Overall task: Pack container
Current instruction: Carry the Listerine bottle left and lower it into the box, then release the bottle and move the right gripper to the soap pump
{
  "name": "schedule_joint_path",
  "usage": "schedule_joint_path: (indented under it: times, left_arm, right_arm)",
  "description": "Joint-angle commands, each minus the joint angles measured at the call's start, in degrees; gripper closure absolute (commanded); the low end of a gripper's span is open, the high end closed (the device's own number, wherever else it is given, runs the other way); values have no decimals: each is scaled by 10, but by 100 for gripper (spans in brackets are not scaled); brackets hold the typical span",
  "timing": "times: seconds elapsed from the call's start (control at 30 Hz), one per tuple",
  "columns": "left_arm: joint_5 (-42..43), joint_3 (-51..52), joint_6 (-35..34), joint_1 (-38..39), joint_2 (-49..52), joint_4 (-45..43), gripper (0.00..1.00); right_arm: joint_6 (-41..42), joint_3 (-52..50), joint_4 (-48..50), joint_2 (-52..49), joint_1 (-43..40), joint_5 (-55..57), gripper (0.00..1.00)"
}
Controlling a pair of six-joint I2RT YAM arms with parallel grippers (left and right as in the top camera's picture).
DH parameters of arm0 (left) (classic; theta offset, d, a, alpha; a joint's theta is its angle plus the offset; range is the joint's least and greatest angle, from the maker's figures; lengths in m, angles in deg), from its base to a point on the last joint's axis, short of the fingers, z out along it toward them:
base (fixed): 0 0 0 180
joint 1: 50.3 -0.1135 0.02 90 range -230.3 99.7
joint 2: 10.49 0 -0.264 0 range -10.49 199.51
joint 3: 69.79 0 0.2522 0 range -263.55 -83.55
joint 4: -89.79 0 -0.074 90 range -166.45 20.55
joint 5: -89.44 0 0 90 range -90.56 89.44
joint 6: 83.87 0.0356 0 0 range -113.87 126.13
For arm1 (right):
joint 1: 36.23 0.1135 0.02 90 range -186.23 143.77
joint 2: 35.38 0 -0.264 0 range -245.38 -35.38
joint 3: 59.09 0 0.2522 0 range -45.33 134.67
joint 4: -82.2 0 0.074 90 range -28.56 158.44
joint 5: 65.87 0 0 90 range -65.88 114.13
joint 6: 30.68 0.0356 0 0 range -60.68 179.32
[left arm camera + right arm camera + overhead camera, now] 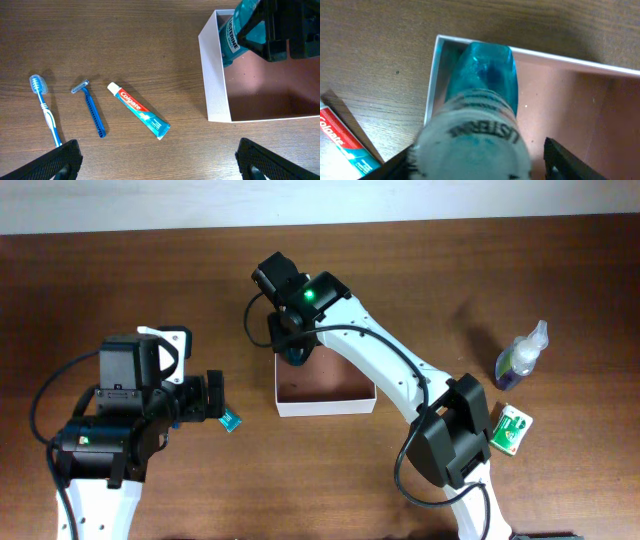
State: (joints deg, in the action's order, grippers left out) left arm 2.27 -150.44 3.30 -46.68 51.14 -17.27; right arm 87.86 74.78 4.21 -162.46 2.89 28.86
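The container [325, 408] is a shallow white-walled box with a reddish-brown floor at the table's middle. It also shows in the left wrist view [215, 80] and the right wrist view [432, 75]. My right gripper [293, 345] is letting go of a teal mouthwash bottle [482, 85]. The bottle is tilted, cap up, with its base in the container's far-left corner [235, 37]. My left gripper [213, 402] is open and empty, left of the container, above some toiletries. A toothpaste tube [140, 110], a blue razor [92, 110] and a toothbrush [45, 105] lie on the table left of the container.
A small purple spray bottle [522, 355] and a green-and-white packet [512, 430] lie at the right of the table. The toothpaste tube's end [232, 420] peeks out beside the left gripper. The right arm [400, 375] reaches across over the container.
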Motion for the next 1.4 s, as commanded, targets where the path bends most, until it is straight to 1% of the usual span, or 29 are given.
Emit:
schedule_joint_path:
  times: [0.0,0.07,0.13,0.2,0.33,0.4,0.47,0.53,0.57,0.6,0.67,0.73,0.77,0.9,0.97,1.23,1.37]
  left_arm:
    - [4,-7,-5,0,0,1,1]
    - [4,-7,-5,0,0,1,1]
    - [4,-7,-5,0,0,1,1]
    - [3,-7,-5,0,0,1,1]
    - [-16,-7,-5,0,0,1,1]
    - [-15,-7,-5,0,0,1,0]
    - [-15,-7,-5,0,0,1,1]
    - [-15,-7,-5,0,0,1,1]
    - [-15,-7,-5,0,0,1,1]
    - [-15,-7,-5,0,0,1,0]
    - [-15,-7,-5,0,0,1,1]
    - [-15,-7,-5,0,0,1,0]
    - [-15,-7,-5,0,0,1,1]
    - [-15,-7,-5,0,0,1,1]
    - [-15,-7,-5,0,0,1,1]
    - [-16,-7,-5,0,0,1,1]
    - [-16,-7,-5,0,0,1,1]
  right_arm:
    - [2,10,-15,4,3,10,23]
    - [3,10,-28,11,3,14,20]
    - [3,10,-52,42,3,39,17]
    - [2,10,-70,92,2,77,14]
    - [3,10,-112,202,-12,168,1]
    - [3,10,-148,256,-45,197,1]
    - [3,10,-189,296,-102,199,2]
    - [3,10,-222,318,-169,195,1]
    - [-17,10,-238,325,-239,170,2]
    - [-69,10,-239,325,-300,122,2]
    - [-116,9,-240,315,-377,70,2]
    - [-134,8,-243,303,-426,46,2]
    - [-150,8,-249,287,-468,22,2]
    - [-171,5,-254,244,-537,-19,2]
    - [-193,-2,-254,211,-559,-39,2]
    - [-213,-24,-254,123,-565,-41,2]
    - [-213,-61,-230,113,-568,-42,1]
